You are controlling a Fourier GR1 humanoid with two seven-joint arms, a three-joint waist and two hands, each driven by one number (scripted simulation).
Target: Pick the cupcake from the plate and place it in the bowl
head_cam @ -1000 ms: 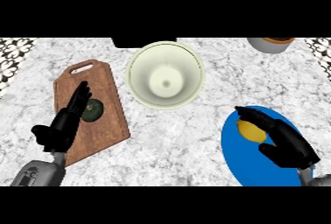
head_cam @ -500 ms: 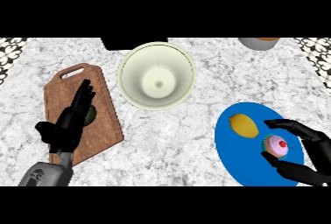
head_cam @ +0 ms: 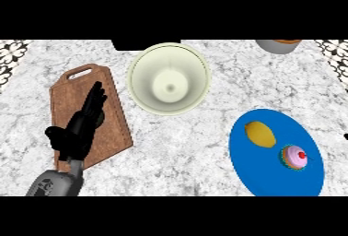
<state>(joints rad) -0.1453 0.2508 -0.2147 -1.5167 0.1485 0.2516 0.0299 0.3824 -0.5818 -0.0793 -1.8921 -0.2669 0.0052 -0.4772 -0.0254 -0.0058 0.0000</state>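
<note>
1. While the cupcake (head_cam: 295, 157) sits on the blue plate (head_cam: 272, 177) at near right beside a lemon (head_cam: 260, 134), no hand touches it
2. left hand (head_cam: 77, 130), fingers straight, holding nothing, lies over the cutting board (head_cam: 112, 133), well apart from it
3. bowl (head_cam: 168, 78) sits far centre

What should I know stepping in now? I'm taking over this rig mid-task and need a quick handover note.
Left hand: open, fingers straight, resting over the wooden cutting board.
Right hand: only a fingertip in view, at the right edge.
Cupcake: on the blue plate, beside a yellow lemon, untouched.
Bowl: sits left of the plate, nothing in it.
Done: nothing yet.
Left: grasp the cupcake, carry it to the bowl, release.
</note>
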